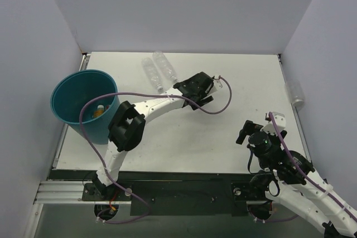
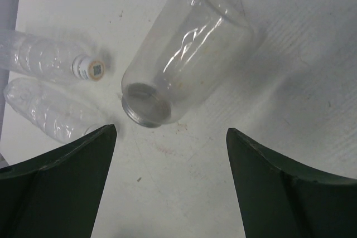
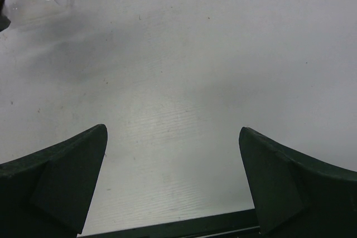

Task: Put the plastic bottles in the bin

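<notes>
Clear open-mouthed bottle (image 2: 184, 59) beside two ribbed bottles (image 2: 39, 59); one cap (image 2: 90, 69) bears an unreadable orange-brown code. Spread wide, empty: left gripper (image 2: 170, 137), right gripper (image 3: 173, 137).

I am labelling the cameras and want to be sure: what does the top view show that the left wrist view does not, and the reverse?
Only the top view: the bin at far left, with something orange inside, and a lone bottle at the right edge. Only the left wrist view: a wide uncapped bottle lying ahead of the open left end effector, mouth toward the camera. Both: two ribbed bottles lying side by side on the table.
</notes>
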Robot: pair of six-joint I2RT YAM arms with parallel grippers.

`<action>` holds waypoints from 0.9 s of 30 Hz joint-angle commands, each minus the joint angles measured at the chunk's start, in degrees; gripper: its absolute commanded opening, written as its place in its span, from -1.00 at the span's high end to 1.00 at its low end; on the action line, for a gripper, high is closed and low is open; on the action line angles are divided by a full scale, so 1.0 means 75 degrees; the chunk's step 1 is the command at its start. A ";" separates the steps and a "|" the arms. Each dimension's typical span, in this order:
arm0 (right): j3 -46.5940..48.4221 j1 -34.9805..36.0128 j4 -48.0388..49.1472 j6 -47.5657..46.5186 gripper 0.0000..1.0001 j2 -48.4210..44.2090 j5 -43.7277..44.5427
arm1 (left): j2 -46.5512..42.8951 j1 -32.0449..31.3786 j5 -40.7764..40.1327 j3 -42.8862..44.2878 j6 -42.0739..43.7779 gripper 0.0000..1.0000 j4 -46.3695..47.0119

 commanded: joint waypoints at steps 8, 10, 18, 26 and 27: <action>0.0256 0.0054 -0.0130 -0.0106 -0.98 0.0228 0.0321 | 0.1765 -0.0001 -0.0753 0.1823 0.1383 -0.82 -0.0114; 0.0245 0.0042 -0.0130 -0.0106 -0.98 0.0240 0.0333 | 0.1859 0.0022 -0.0683 0.1881 0.1454 -0.82 -0.0021; 0.0257 0.0054 -0.0083 -0.0095 -0.98 0.0428 0.0298 | 0.2691 0.0280 0.0184 0.2971 0.1267 -0.82 -0.0852; 0.0245 0.0054 -0.0060 -0.0083 -0.98 0.0510 0.0298 | 0.2937 0.0327 0.0185 0.2667 0.1151 -0.82 -0.0700; 0.0256 0.0054 -0.0060 -0.0094 -0.97 0.0522 0.0286 | 0.2937 0.0327 0.0185 0.2678 0.1045 -0.80 -0.0723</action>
